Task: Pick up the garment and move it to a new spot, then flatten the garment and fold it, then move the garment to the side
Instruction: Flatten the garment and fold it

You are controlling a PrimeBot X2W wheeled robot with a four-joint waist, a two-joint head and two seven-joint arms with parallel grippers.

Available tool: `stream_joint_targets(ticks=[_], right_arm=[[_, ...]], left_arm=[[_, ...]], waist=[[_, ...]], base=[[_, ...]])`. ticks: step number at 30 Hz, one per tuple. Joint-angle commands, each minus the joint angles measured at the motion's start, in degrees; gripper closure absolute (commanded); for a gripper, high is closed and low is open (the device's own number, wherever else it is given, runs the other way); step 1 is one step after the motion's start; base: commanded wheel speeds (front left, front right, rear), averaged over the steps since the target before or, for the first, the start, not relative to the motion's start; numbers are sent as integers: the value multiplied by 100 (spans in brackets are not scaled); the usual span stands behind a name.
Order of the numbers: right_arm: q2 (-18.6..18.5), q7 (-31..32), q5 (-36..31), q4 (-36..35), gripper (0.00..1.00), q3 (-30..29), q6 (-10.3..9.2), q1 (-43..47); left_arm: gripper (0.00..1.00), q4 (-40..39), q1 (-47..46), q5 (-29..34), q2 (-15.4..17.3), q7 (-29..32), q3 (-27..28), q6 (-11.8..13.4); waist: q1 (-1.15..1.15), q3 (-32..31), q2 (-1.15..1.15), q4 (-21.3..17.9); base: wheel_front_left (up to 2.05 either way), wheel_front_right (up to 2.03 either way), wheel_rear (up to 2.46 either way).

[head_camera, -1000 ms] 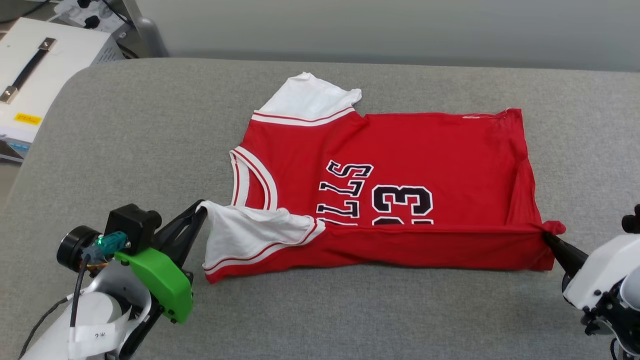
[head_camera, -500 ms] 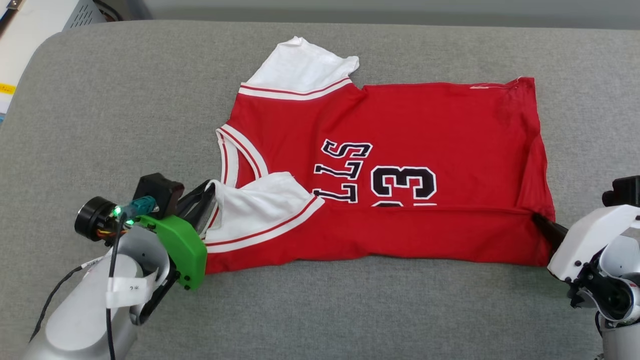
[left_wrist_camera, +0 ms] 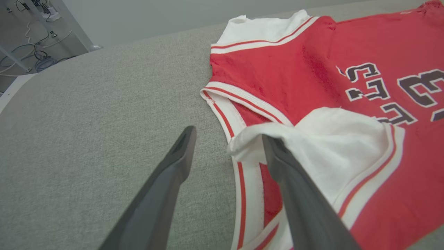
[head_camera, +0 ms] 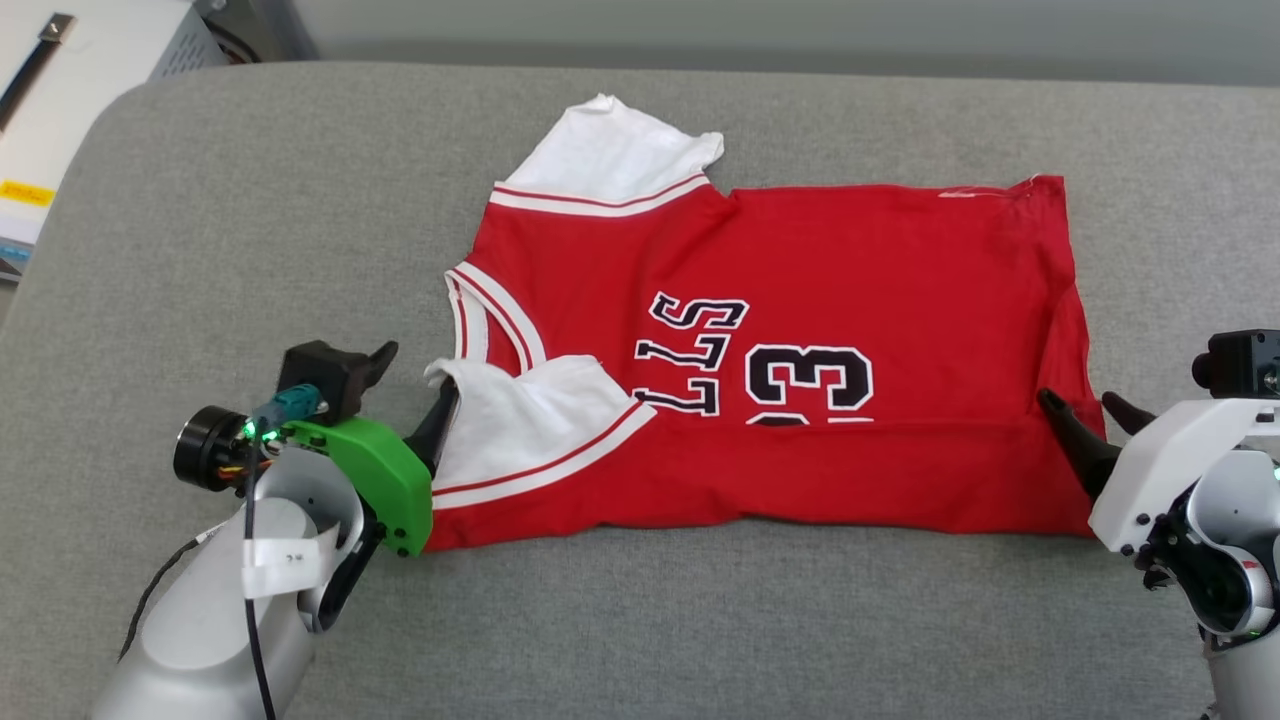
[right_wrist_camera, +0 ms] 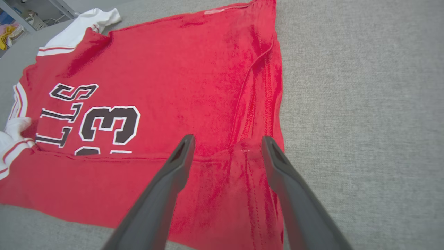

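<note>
Garment (head_camera: 800, 300), a red basketball shirt with white sleeves and black lettering, lies spread on the grey padded surface (head_camera: 250, 200), neck toward my left. I see its near long edge folded up over the lower part of the number, and the near white sleeve (head_camera: 520, 420) lying on the red. My left gripper (head_camera: 413, 388) is spread wide, one finger touching that sleeve's edge, gripping nothing. My right gripper (head_camera: 1078, 400) is likewise spread over the hem corner, empty.

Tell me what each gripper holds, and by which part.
Nothing: left gripper open at the white sleeve of the red basketball T-shirt; right gripper open over its hem corner.
</note>
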Motion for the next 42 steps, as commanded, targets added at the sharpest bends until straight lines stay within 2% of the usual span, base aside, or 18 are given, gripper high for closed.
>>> stream_joint_targets(ticks=[1,4,11,15,22,28,36,42], right_arm=[[-127,-123,-17,-99,0,95,-3,81],[-301,-252,-41,-277,0,253,-3,259],[-545,-175,-311,-719,0,356,-3,700],[-438,87,-521,-1045,0,255,-3,975],[-226,526,-849,-1450,0,118,-3,1238],[-95,640,-956,-1580,0,42,-3,1294],[2,665,-959,-1630,0,11,-3,1204],[-8,656,-969,-1666,0,-11,-3,1180]], left_arm=[[0,2,36,-145,-75,-110,119,72],[0,-114,207,-439,-204,-271,336,157],[0,-773,833,-738,-230,-250,579,630],[0,-1295,1354,-941,-193,110,625,973],[0,-2054,2087,-981,133,1058,427,1547],[0,-2374,2235,-903,294,1356,456,1959],[0,-2132,2068,-885,298,1546,499,2183],[0,-1822,1948,-920,238,1665,415,2123]], waist=[[0,-183,0,15],[0,-328,0,26],[0,-568,0,17],[0,-601,0,-10],[0,-461,0,-97],[0,-311,0,-158],[0,-44,0,-304],[0,94,0,-352]], base=[[0,0,0],[0,0,0],[0,0,0],[0,0,0],[0,0,0],[0,0,0],[0,0,0],[0,0,0]])
